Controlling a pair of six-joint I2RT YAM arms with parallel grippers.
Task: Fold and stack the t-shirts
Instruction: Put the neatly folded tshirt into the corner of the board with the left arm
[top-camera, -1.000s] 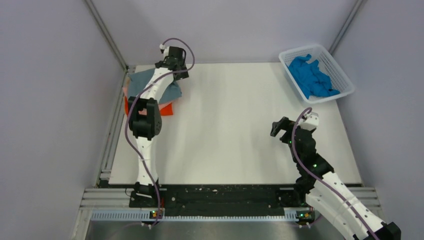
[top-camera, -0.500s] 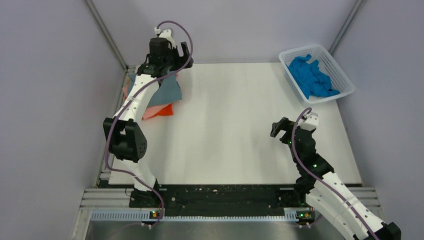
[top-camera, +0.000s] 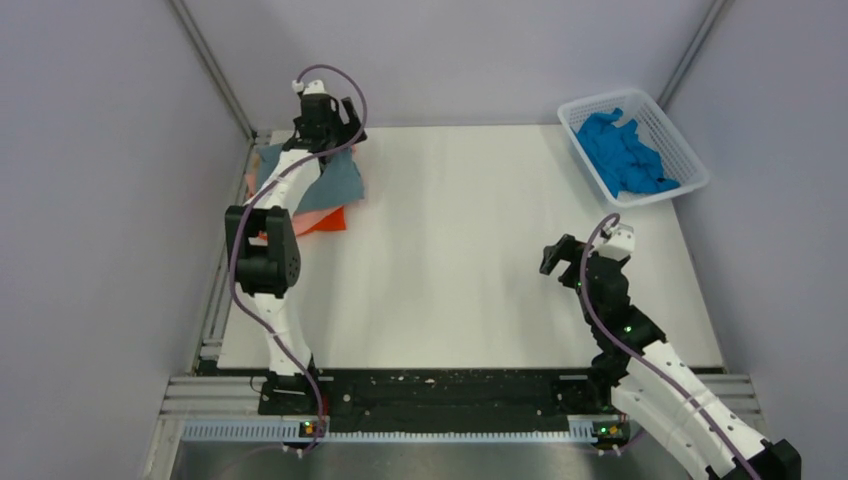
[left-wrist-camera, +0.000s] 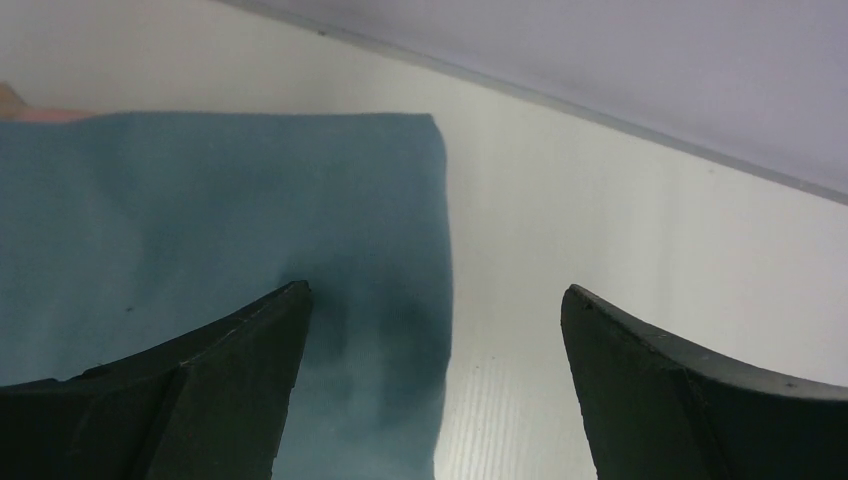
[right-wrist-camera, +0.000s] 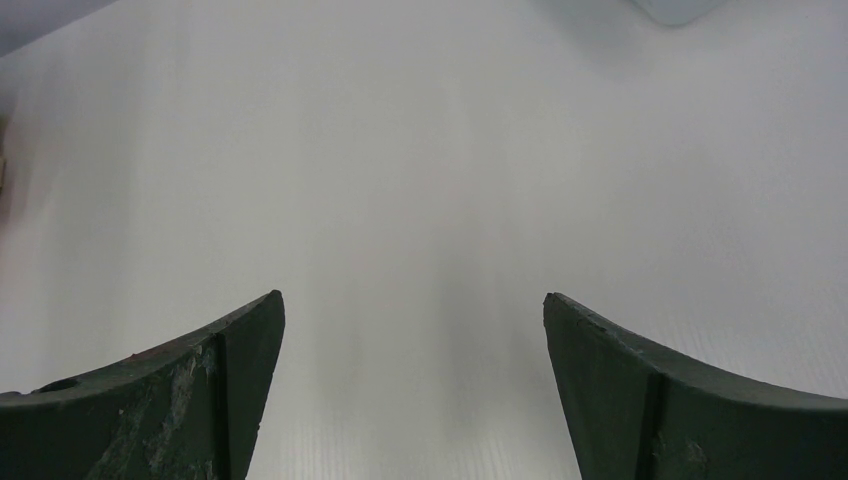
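A folded dusty grey-blue t-shirt (top-camera: 338, 182) (left-wrist-camera: 200, 220) lies on top of a pile in the far left corner of the table. A salmon-pink t-shirt (top-camera: 252, 180) and an orange t-shirt (top-camera: 328, 221) stick out from under it. My left gripper (top-camera: 338, 140) (left-wrist-camera: 435, 300) hovers open over the grey-blue shirt's right edge, holding nothing. A bright blue t-shirt (top-camera: 625, 152) lies crumpled in the white mesh basket (top-camera: 690, 160) at the far right. My right gripper (top-camera: 556, 252) (right-wrist-camera: 413, 300) stands open over bare table, right of the middle.
Grey walls and metal rails (top-camera: 225, 270) close in the table at the left and back. The left arm's elbow (top-camera: 262, 250) hangs over the table's left edge. A corner of the basket (right-wrist-camera: 680, 8) shows at the top of the right wrist view.
The left gripper has drawn back toward the far left corner above the pile, and the left elbow has swung about. The right arm has not moved.
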